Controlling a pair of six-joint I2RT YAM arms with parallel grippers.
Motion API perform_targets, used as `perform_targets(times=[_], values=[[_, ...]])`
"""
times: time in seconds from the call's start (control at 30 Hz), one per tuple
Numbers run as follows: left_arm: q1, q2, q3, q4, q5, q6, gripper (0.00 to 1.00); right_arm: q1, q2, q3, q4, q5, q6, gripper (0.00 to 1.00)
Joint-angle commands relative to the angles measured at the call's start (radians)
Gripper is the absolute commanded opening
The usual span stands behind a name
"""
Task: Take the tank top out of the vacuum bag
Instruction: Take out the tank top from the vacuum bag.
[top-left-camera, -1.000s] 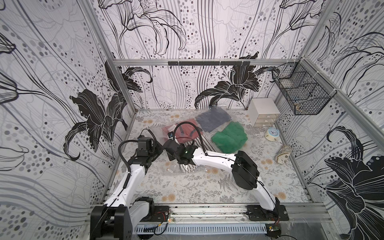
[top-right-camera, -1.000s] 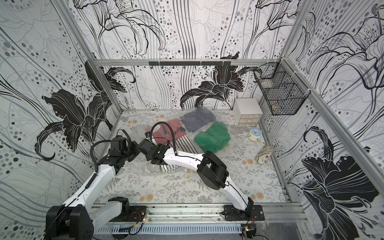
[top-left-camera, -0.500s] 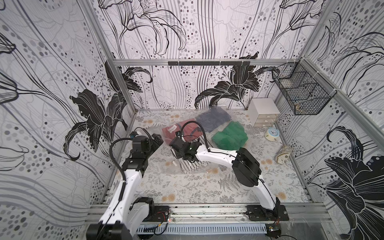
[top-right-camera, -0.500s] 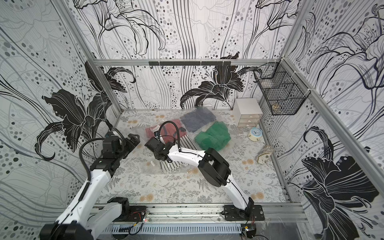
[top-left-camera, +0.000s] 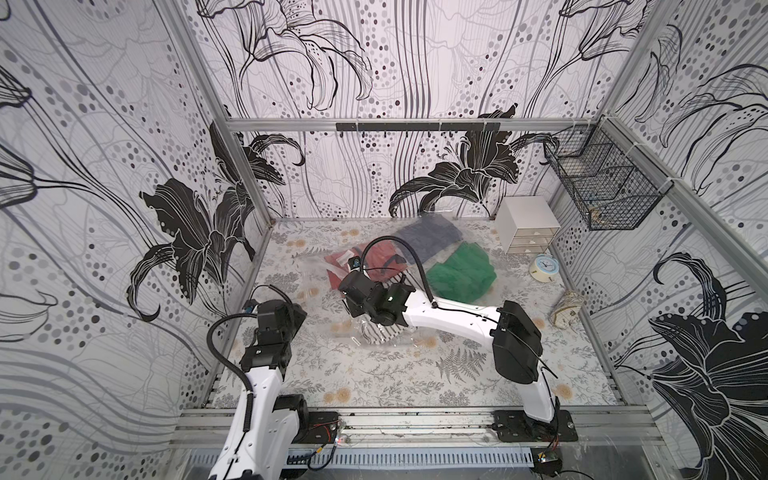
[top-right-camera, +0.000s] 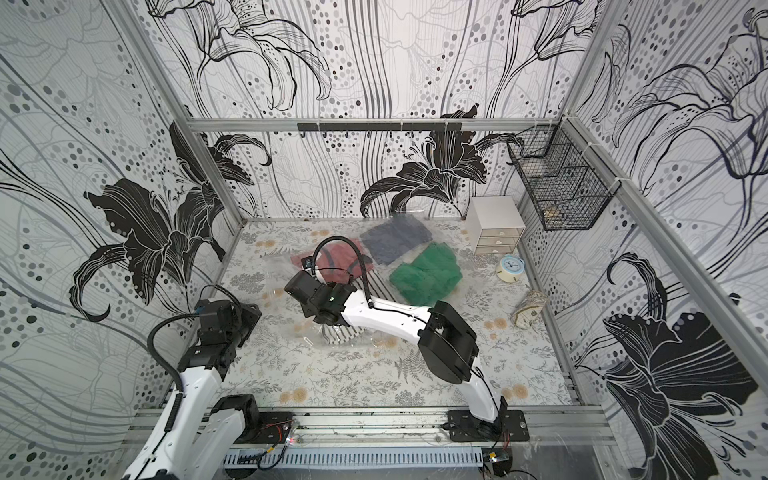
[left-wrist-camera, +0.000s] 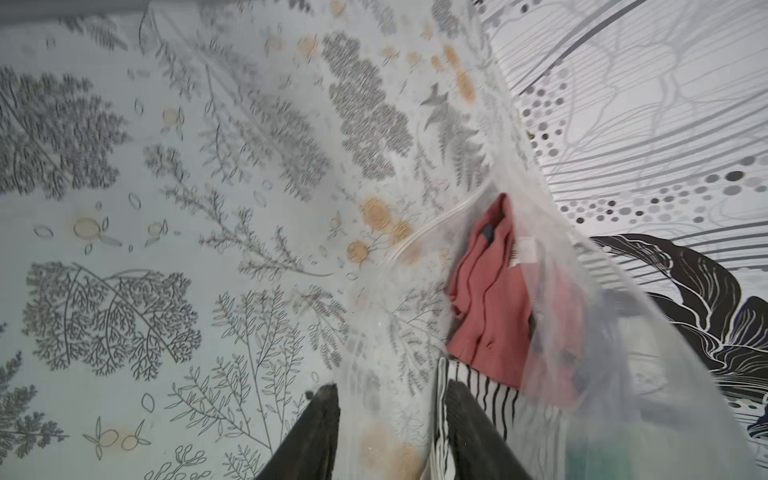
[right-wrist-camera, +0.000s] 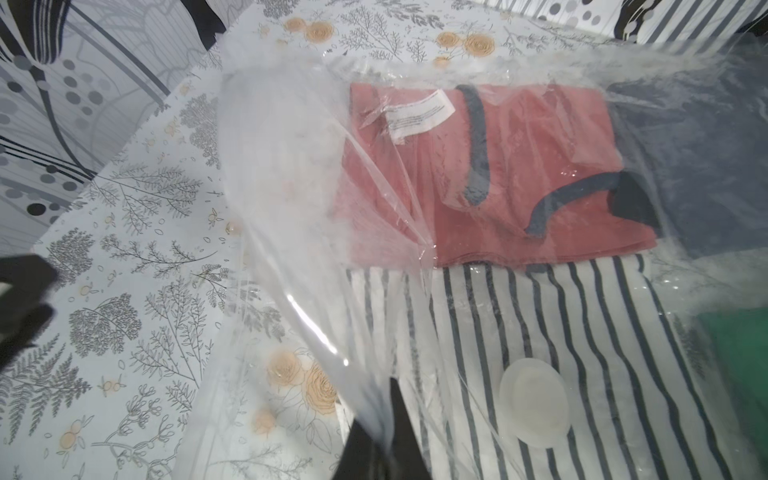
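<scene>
The vacuum bag (right-wrist-camera: 291, 174) lies on the desk (right-wrist-camera: 124, 257). The red tank top (right-wrist-camera: 519, 174) with dark trim is inside it, not out yet. It lies beside a striped cloth (right-wrist-camera: 561, 324), a dark blue cloth (right-wrist-camera: 685, 166) and a green cloth (right-wrist-camera: 735, 365).

The right end effector (right-wrist-camera: 380, 432) is closed and pinches the clear plastic near the round white valve (right-wrist-camera: 534, 401), holding it up off the desk. The left end effector (left-wrist-camera: 390, 388) has its fingers apart and holds nothing. It is off to the side, pointing at the bag.

I cannot tell if the bag's mouth is open. So the job looks only just begun — something must reach in, grab the tank top and pull it out.
</scene>
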Motion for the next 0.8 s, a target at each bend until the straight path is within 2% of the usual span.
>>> perform_targets(times=[0.0,0.07,0.13,0.3,0.4,0.6,0.77], values=[[0.034,0.097,-0.012,0.274,0.272,-0.035,0.46,-0.002,-0.031,-0.018,0.004,0.034,-0.021,0.0],[0.035,0.161,-0.008,0.345,0.389,-0.019,0.46,-0.001,-0.035,-0.023,0.01,0.038,-0.024,0.0],[0.035,0.171,0.005,0.363,0.452,0.005,0.43,0.0,-0.038,-0.033,0.023,0.033,-0.027,0.0],[0.035,0.095,0.071,0.223,0.436,0.053,0.4,0.009,-0.03,-0.052,0.045,0.024,-0.017,0.0],[0.035,0.162,0.085,0.167,0.465,0.085,0.4,0.015,-0.021,-0.042,0.053,0.018,-0.02,0.0],[0.029,0.334,-0.017,0.45,0.583,0.003,0.44,0.021,-0.013,-0.035,0.054,0.019,-0.033,0.0],[-0.005,0.391,0.007,0.452,0.582,0.034,0.49,0.03,0.005,-0.034,0.062,0.031,-0.042,0.0]])
